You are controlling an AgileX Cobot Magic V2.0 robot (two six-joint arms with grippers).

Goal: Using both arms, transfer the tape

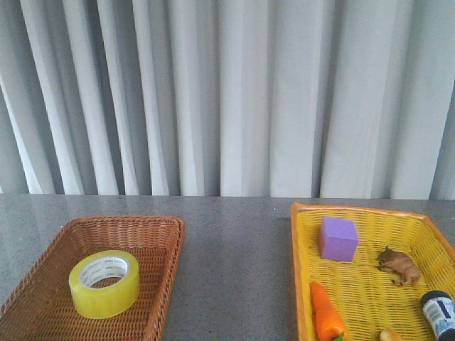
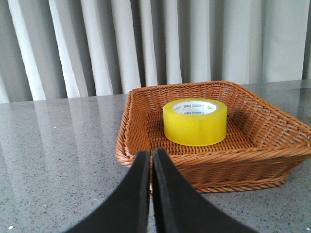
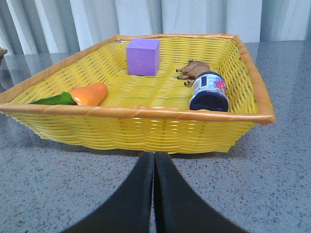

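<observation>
Front view shows the tape (image 1: 104, 283) inside the brown basket's (image 1: 170, 263) rim (my wrist views add both clenched pincers, left (image 2: 151, 158) and right (image 3: 154, 159), outside the baskets).

So the worktop (image 1: 234, 249) is a grey speckled stone-look slab, kinda glossy, and it's picking up pale reflections of the curtain behind it. Two baskets are sitting directly on it. The brown wicker basket (image 1: 160, 284) is sitting well apart from the yellow basket (image 1: 302, 284), off to that one's left in the front view, with a wide strip of bare grey surface showing between them. Both are resting flat, and both are running off the near edge of the front picture.
</observation>
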